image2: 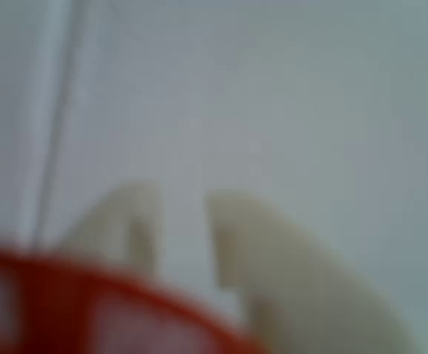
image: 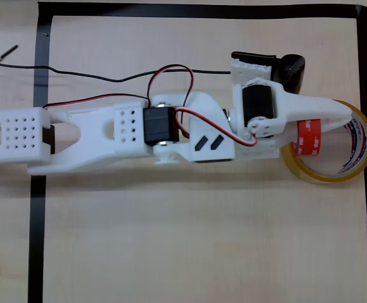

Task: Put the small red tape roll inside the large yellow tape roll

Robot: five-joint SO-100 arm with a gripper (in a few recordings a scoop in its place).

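Start at nine o'clock in the overhead view, where your white arm (image: 107, 132) reaches in across the counter (image: 189, 240), and follow it right to the tool (image: 325, 123), out near three o'clock. It's clamped on the small red tape roll (image: 309, 137), holding it on edge, so the ring's axis lies roughly level instead of pointing down. The large yellow tape roll (image: 319, 172) lies flat on the counter right there, its hole facing up, and the red roll overlaps its rim on the nine o'clock side. That's the relation that matters: the hole's centre sits toward three o'clock from the red roll, just past it. The wrist view is blurred, but you can make out the red roll (image2: 88, 302) low at seven o'clock with pale fingers (image2: 295, 265) behind it. I'd judge you need a nudge toward three o'clock, and the ring tipped flatter, before letting go.
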